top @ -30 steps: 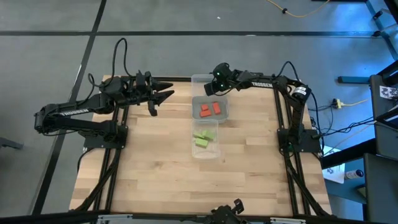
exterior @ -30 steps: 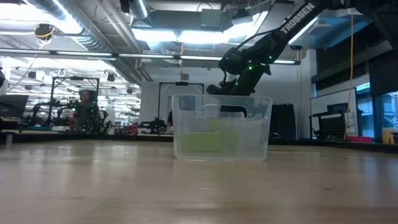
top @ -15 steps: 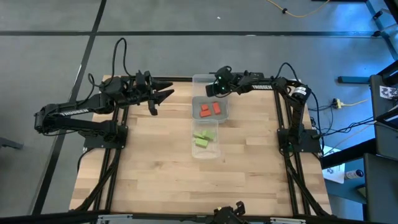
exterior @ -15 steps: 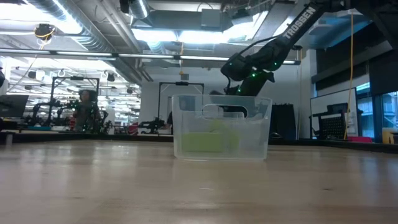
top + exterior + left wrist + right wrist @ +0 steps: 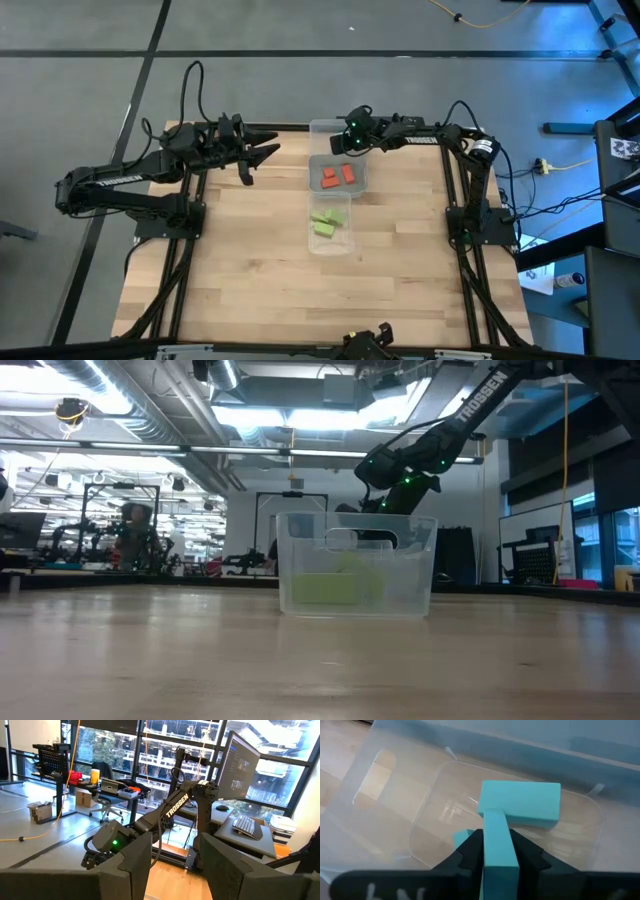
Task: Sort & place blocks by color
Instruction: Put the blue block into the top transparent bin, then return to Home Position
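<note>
Trays first: you have three clear plastic trays in a row down the middle of the wooden table (image 5: 250,270). The far tray (image 5: 395,795) holds a flat teal block (image 5: 522,802); the middle tray (image 5: 362,180) holds three red blocks (image 5: 338,176); the near tray (image 5: 325,243) holds lime-green blocks (image 5: 328,222). Your right gripper (image 5: 496,851) hangs over the far tray, its fingers pinching a narrow teal bar (image 5: 498,845); another teal piece (image 5: 462,838) is mostly hidden behind them. Your left gripper (image 5: 262,155) waits over the table's far left, jaws apart and empty. From the low view, the near tray blocks the trays behind it.
</note>
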